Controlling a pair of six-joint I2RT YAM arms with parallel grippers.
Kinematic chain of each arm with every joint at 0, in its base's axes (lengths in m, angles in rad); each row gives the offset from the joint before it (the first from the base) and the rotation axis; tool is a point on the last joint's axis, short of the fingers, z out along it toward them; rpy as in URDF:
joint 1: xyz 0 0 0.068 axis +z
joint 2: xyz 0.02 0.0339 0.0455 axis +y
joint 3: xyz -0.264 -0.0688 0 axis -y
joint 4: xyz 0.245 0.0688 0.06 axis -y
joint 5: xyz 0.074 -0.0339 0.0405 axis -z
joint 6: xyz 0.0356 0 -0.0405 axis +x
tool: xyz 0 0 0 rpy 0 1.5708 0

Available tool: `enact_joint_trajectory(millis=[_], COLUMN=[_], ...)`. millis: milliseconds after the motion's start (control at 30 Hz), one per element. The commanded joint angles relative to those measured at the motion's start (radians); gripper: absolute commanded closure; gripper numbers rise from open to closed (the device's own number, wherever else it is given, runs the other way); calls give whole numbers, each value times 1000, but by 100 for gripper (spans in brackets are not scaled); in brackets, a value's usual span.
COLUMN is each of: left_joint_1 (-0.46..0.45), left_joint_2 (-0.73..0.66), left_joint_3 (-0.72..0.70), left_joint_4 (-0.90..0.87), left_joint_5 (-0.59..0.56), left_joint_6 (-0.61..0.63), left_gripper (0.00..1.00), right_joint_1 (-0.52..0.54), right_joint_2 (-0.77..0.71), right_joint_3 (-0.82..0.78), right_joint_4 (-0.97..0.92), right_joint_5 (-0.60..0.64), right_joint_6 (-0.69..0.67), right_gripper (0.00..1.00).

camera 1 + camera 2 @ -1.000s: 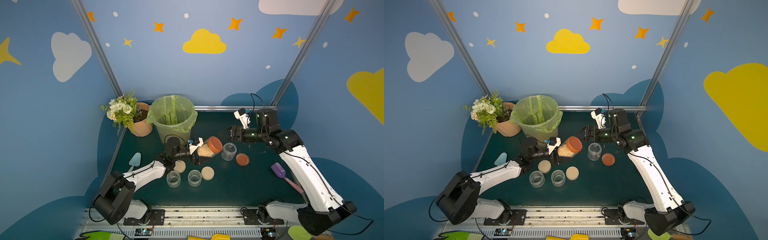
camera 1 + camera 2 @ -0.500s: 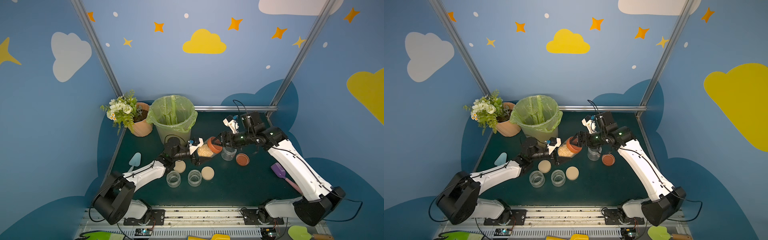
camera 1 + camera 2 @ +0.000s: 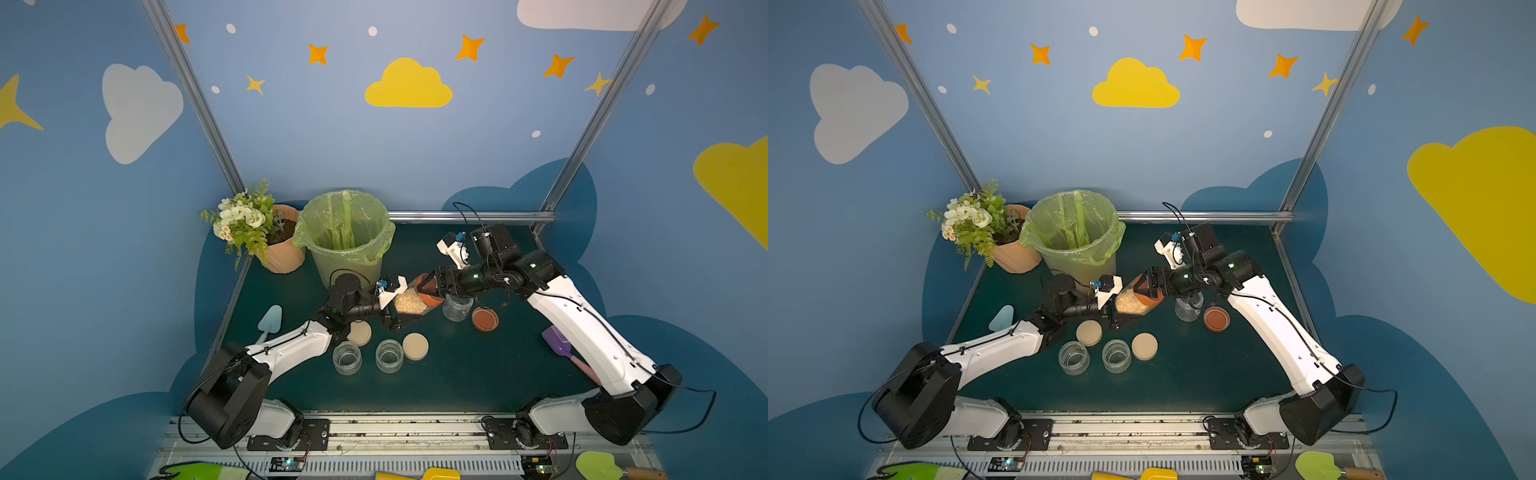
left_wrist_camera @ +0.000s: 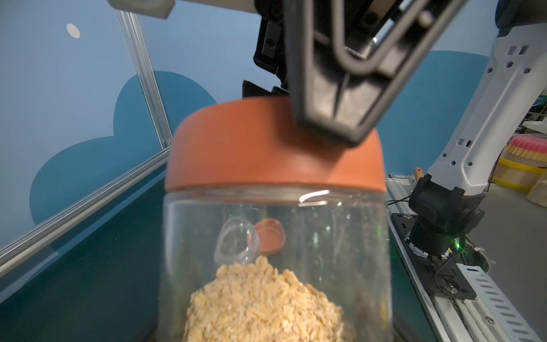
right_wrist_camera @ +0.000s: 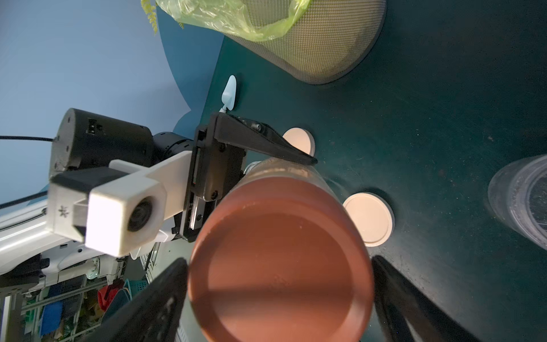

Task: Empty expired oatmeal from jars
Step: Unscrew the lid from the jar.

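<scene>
In a top view, the left gripper (image 3: 405,308) pinches the tilted oatmeal jar (image 3: 410,300) above the table (image 3: 457,374), near the bin (image 3: 349,266). Left wrist: oatmeal (image 4: 266,305) lies heaped below the rust-orange lid (image 4: 260,154). Right wrist: the right gripper (image 5: 278,262) is spread, straddling that lid.
</scene>
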Motion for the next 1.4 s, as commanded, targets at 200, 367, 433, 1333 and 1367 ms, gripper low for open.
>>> enact_joint_trajectory(millis=[200, 367, 433, 1333, 1367], left_joint_1=[4, 4, 4, 5, 5], left_joint_2=[-2, -2, -1, 36, 35], left_joint_3=[57, 56, 57, 0, 0], left_joint_4=[50, 51, 50, 205, 204], left_joint_5=[21, 23, 28, 134, 134], left_joint_6=[6, 3, 0, -180, -180], left_gripper=[97, 97, 97, 97, 97], right_joint_1=[17, 27, 30, 18, 15], right_joint_2=[19, 30, 35, 11, 8], right_joint_3=[48, 54, 66, 154, 153], right_joint_4=[-41, -50, -62, -198, -193], right_joint_5=[19, 23, 32, -91, -91], right_joint_6=[-51, -68, -83, -1081, -1100], right_gripper=[8, 12, 17, 44, 44])
